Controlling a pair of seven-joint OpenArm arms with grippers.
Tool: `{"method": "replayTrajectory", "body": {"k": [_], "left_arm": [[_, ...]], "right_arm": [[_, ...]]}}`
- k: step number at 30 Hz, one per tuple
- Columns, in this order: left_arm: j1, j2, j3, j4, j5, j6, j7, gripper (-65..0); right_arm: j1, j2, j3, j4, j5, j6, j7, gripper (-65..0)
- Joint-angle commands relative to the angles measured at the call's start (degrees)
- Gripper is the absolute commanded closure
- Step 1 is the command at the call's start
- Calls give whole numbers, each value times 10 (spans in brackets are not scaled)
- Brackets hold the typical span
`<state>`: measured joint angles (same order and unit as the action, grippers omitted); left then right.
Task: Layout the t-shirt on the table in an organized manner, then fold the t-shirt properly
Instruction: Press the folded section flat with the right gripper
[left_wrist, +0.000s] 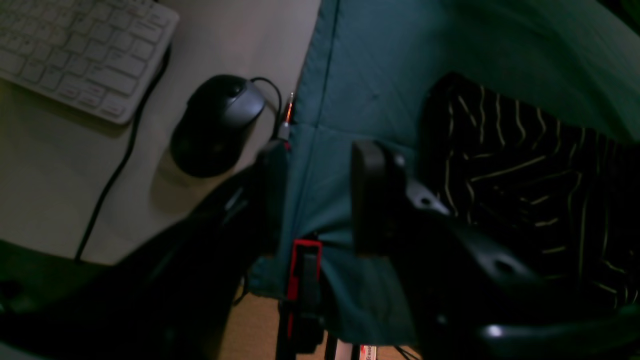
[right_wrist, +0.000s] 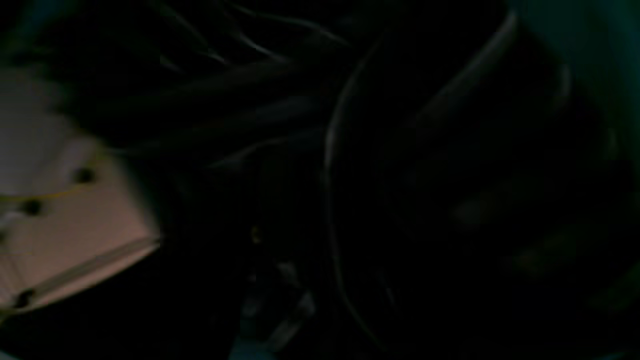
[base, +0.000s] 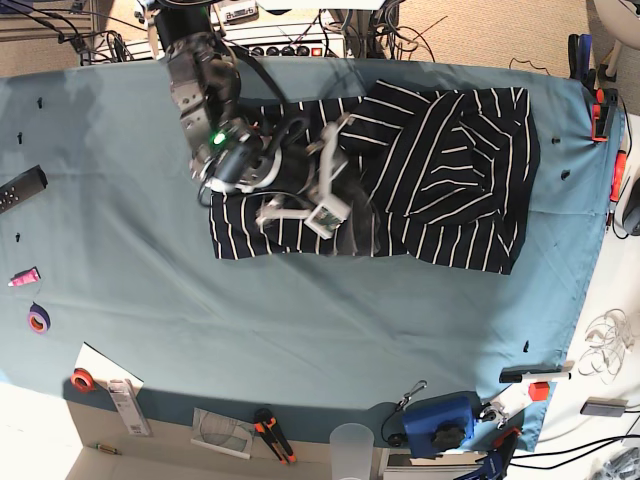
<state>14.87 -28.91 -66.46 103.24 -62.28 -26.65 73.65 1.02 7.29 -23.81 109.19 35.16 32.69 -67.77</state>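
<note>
The t-shirt (base: 440, 170), dark with thin white stripes, lies rumpled across the far middle of the teal table (base: 300, 310). My right gripper (base: 332, 190) is above the shirt's left half, its white fingers spread apart over bunched fabric. The right wrist view is nearly black, showing mostly dark t-shirt (right_wrist: 280, 115) cloth with faint stripes. In the left wrist view my left gripper (left_wrist: 320, 200) stands open over the table (left_wrist: 365, 65) cloth near its edge, with nothing between the fingers. The t-shirt (left_wrist: 525, 175) lies just beside it. That arm is outside the base view.
Past the table edge sit a black mouse (left_wrist: 217, 125) and a white keyboard (left_wrist: 75, 50); a red clamp (left_wrist: 302, 270) grips the cloth. A black remote (base: 22, 188), tape rolls (base: 38, 318), a plastic cup (base: 352, 445) and a blue tool (base: 440, 420) line the left and near edges.
</note>
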Motion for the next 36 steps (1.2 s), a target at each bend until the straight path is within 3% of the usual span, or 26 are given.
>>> {"method": "replayTrajectory", "body": {"k": [1,4,8,13,15,19,25,31,34,36], "left_arm": [[-1,-14,-5,9,-12,-2,-13,-224],[-1,-14,-5,9,-12,-2,-13,-224],[-1,-14,-5,9,-12,-2,-13,-224],[-1,-14,-5,9,-12,-2,-12,-224],[-1,-12,-5,9,-14,-2,-13,-224],[-1,1,-4,9,-34,-3,-13,-224],[-1,57,-4,9,-50,-4,-13,-224],[-3,130,0,9,-51,-4,-54,-224],[-3,133,51,9,-44,-22,-55,-236],[-3,122,122,9,-6,-48,-57,-306]], "right_arm": [[8,-2,1,11,32,18,9,-192],[8,-2,1,11,94,57,6,-192],[9,-2,20,35,76,60,9,-191],[9,-1,133,59,16,30,46,-191],[9,1,184,49,-8,14,39,-190],[9,5,250,-13,-4,16,-2,-180],[8,5,250,-111,91,59,-97,-180],[7,5,238,-115,98,59,-97,-180],[9,5,238,-115,98,59,-95,-180],[9,5,238,-115,98,59,-93,-180]]}}
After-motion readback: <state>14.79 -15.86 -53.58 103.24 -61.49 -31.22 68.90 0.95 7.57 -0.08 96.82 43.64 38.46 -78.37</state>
